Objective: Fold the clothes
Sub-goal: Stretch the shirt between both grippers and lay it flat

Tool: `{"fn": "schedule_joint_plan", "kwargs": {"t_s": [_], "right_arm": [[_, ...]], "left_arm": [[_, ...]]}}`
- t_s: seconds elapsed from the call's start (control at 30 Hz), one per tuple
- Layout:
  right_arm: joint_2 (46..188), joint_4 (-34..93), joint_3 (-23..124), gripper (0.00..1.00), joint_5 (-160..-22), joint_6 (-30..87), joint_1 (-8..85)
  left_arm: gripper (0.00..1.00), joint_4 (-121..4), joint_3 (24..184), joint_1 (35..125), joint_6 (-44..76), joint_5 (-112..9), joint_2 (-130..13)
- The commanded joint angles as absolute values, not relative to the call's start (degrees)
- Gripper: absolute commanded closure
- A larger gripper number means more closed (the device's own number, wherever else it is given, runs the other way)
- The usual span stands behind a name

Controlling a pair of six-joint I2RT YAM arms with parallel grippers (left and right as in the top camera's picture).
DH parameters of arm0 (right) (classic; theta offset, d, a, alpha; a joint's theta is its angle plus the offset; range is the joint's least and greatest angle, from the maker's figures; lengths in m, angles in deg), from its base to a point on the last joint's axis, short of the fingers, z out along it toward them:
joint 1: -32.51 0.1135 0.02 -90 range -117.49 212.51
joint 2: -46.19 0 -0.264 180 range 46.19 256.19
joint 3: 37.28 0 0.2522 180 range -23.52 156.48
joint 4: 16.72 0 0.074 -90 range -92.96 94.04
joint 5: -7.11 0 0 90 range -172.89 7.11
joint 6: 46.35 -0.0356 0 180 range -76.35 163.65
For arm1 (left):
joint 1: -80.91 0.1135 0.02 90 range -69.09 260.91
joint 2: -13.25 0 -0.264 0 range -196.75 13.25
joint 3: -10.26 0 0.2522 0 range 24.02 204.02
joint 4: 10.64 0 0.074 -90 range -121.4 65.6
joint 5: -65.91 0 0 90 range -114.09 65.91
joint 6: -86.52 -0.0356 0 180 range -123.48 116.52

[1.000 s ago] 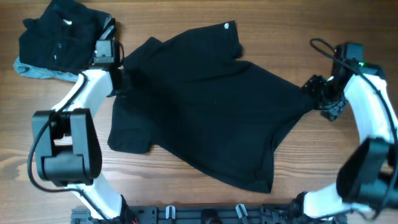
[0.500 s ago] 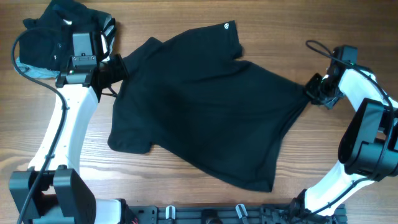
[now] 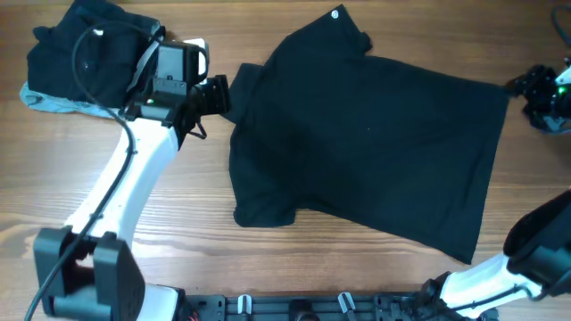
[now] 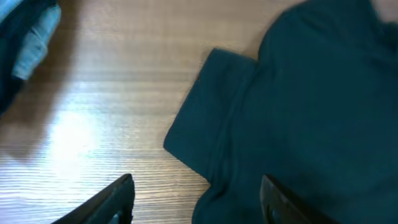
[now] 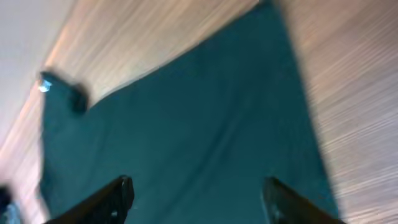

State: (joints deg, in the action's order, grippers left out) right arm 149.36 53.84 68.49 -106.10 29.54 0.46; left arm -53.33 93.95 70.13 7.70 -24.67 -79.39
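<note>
Shirt shifted right and flatter than before, sleeves out, mid-bench; folded stack far left. We see left gripper and right gripper both spread.

— Can you read the white mark on the shirt?
— Too small. Both wrist views are blurred, and the bottom edge cuts off the left gripper and the right gripper.
— Overhead?
— The right edge crops the right arm; the far-left pile is too dark to count its layers.
</note>
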Motion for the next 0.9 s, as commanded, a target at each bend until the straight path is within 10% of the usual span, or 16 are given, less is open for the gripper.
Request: {"fn": "schedule_joint_plan", "kwargs": {"t_s": [0.0, 0.23, 0.43, 0.73, 0.87], "right_arm": [[144.68, 63.06, 69.34, 0.29, -111.30, 31.80, 5.46], [144.20, 71.98, 65.95, 0.28, -109.26, 32.47, 12.41], [144.20, 69.57, 59.87, 0.28, -107.82, 31.66, 12.41], [144.20, 55.98, 41.43, 0.26, -102.86, 25.04, 12.41], [144.22, 47.78, 30.83, 0.32, -95.45, 17.59, 12.41]], "left_arm": [[0.40, -53.31, 93.67, 69.89, 5.23, -26.76, -88.79], [0.39, -55.16, 93.67, 69.89, 2.69, -34.92, -100.53], [0.96, -54.25, 93.60, 69.89, 1.45, -29.41, -103.54], [0.93, -63.54, 93.73, 82.96, 17.56, -16.78, -100.26], [0.69, -64.58, 93.73, 84.09, 16.27, -22.37, -100.20]]}}
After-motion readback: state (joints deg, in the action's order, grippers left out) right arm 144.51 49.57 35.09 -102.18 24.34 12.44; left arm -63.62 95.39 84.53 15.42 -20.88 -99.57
